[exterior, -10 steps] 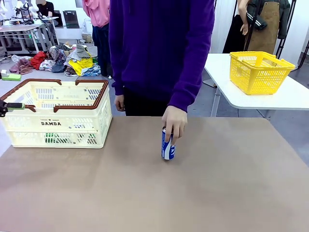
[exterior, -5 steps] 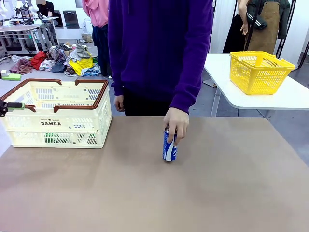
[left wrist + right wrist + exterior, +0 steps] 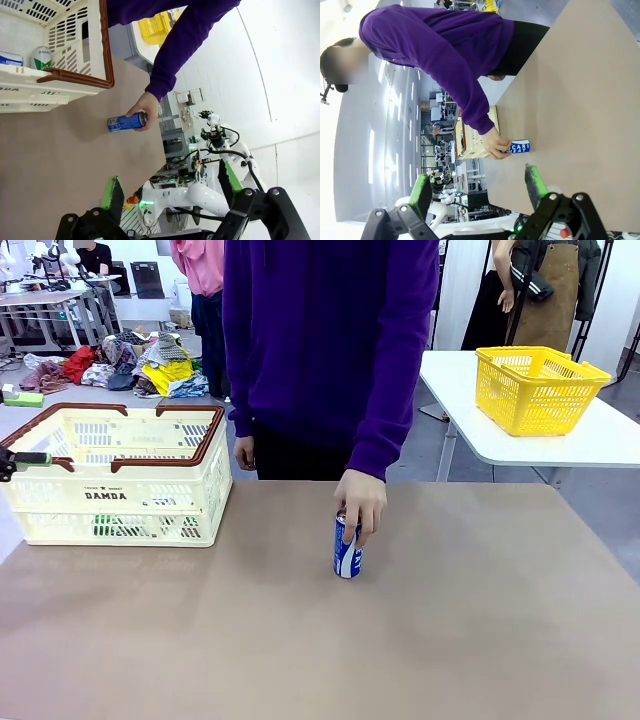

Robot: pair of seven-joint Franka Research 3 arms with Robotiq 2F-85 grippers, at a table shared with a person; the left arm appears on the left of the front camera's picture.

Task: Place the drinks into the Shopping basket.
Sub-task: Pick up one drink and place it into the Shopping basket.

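Person's hand (image 3: pixel 361 502) on blue can (image 3: pixel 347 549), "DAMDA" basket (image 3: pixel 115 476) nearby

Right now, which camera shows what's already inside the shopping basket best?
The left wrist view: it looks into the Shopping basket at a green can. The front view shows green through the side slots; the right wrist view shows it small and far.

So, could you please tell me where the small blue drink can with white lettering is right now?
In the front view the blue drink can stands upright near the table's middle, under the person's hand, right of the cream-white slotted basket.
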